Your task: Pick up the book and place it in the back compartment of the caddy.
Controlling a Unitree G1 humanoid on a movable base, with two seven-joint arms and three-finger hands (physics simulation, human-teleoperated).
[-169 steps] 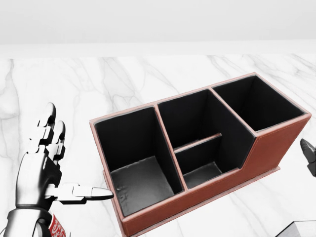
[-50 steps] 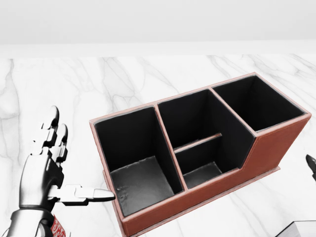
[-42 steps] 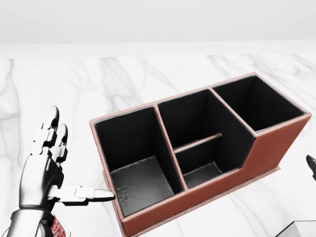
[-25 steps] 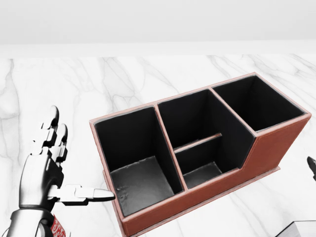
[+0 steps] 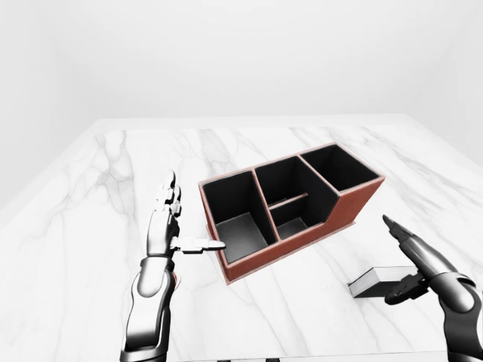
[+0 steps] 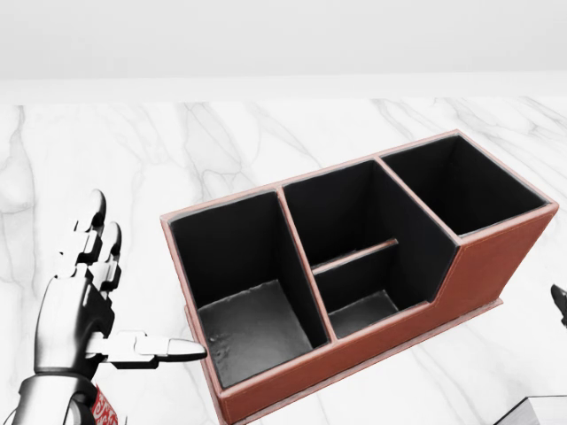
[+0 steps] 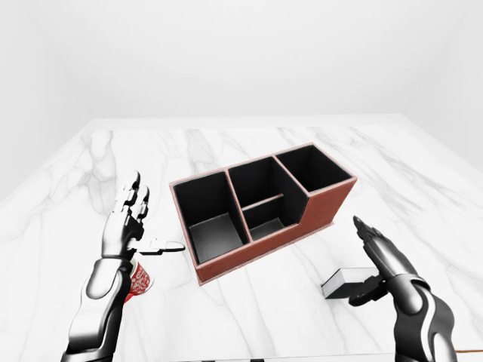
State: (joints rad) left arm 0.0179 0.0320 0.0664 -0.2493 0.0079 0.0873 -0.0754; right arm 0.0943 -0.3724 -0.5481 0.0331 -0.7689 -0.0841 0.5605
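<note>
The brown caddy (image 6: 493, 262) with a black lining lies slantwise on the marble table; all its compartments are empty, and a low divider splits the middle one. The book (image 7: 341, 280), a flat pale block, lies on the table below and to the right of the caddy in the right-eye view. My right hand (image 7: 361, 261) is open just right of the book, fingers stretched up and thumb by its edge, not closed on it. My left hand (image 5: 190, 217) is open left of the caddy, with the thumb pointing at its near-left wall.
A red patterned cup (image 7: 139, 280) stands under my left forearm. The white marble table (image 5: 90, 196) spreads wide around the caddy, and its lower edge runs along the bottom of both eye views. Plain white walls lie behind it.
Since 3.4 s ago my right hand has slid further out of the head view's right edge, and my left hand has shifted slightly. Over the last second nothing visibly moved.
</note>
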